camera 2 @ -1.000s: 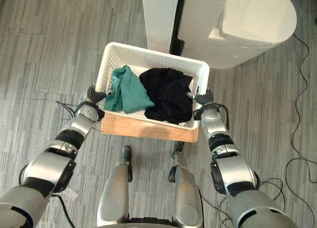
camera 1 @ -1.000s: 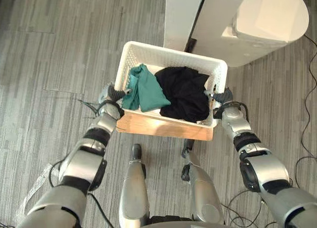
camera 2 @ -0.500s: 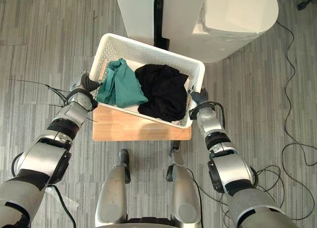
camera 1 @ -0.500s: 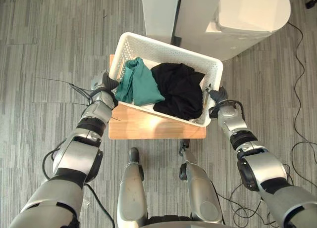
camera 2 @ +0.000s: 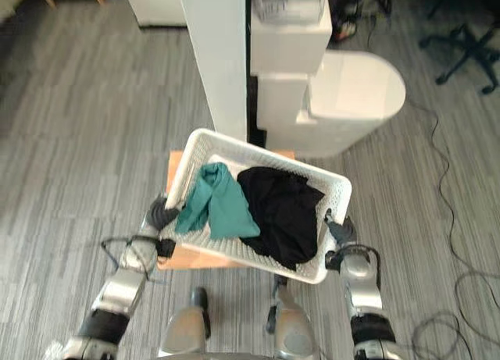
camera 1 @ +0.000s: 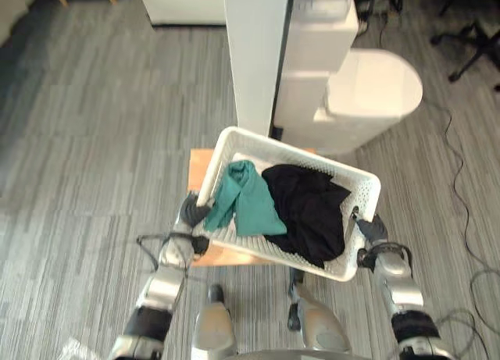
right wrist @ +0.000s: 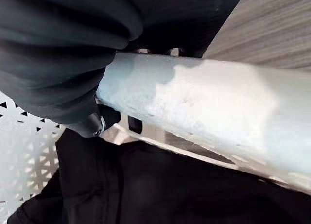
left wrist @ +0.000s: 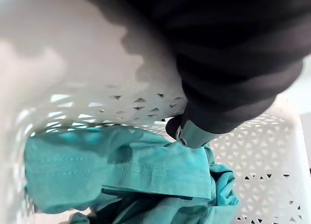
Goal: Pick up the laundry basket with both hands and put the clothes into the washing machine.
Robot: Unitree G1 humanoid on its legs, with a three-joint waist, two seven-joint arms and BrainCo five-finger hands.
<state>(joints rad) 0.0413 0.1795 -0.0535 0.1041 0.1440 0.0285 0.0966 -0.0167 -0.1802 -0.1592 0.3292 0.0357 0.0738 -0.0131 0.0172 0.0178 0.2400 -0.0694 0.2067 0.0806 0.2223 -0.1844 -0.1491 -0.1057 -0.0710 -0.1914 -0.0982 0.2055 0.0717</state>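
Left hand (camera 1: 190,212) clamps the laundry basket (camera 1: 295,151) rim above wooden stool (camera 1: 201,158). Clothes (camera 1: 308,212) sit inside. Right hand (camera 1: 372,229) grips the opposite rim. Likely carry step; next, close on washing machine (camera 1: 351,87), keeping basket level.
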